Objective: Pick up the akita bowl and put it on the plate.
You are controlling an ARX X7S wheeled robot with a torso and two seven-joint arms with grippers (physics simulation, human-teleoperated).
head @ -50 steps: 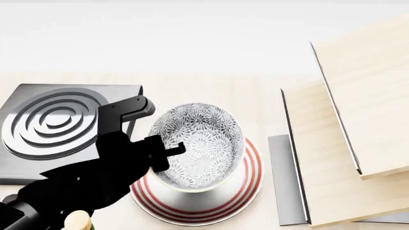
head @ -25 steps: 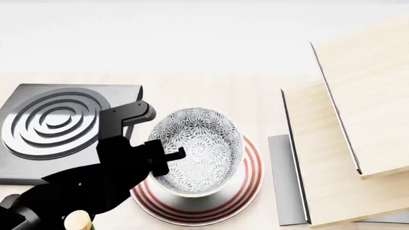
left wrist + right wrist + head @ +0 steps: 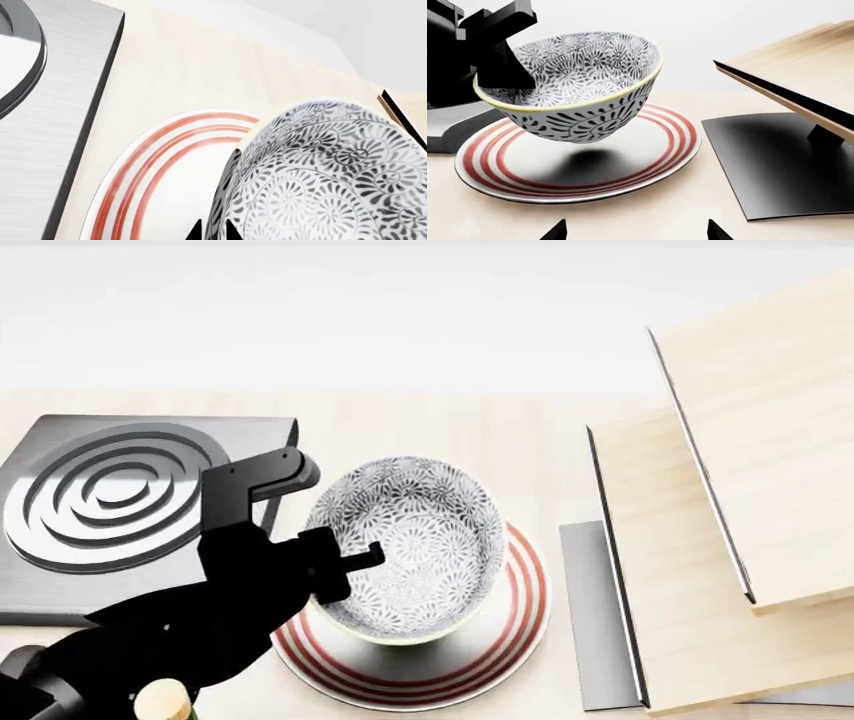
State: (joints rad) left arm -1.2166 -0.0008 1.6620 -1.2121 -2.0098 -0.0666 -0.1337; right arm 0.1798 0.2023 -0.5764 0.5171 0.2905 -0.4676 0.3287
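Left fingers (image 3: 350, 575): I have them clamped on the near-left rim of the akita bowl (image 3: 408, 545), one finger inside the wall and one outside.
Akita bowl: it hangs tilted above the plate (image 3: 514, 625); from the right wrist view I see a gap and a shadow under its base, so it is not resting yet.
Plate: flat on the table (image 3: 534, 430), near the front edge, just beside the stove burner (image 3: 114, 500).
Right fingers (image 3: 635, 231): only two dark tips show at the bottom of the right wrist view, spread wide with nothing between them.
Around: the burner lies on the table's left side, and my left arm crosses its near corner. A dark grey base (image 3: 774, 160) with tilted wooden boards (image 3: 747, 480) stands to the right, close to the plate rim but apart from it.
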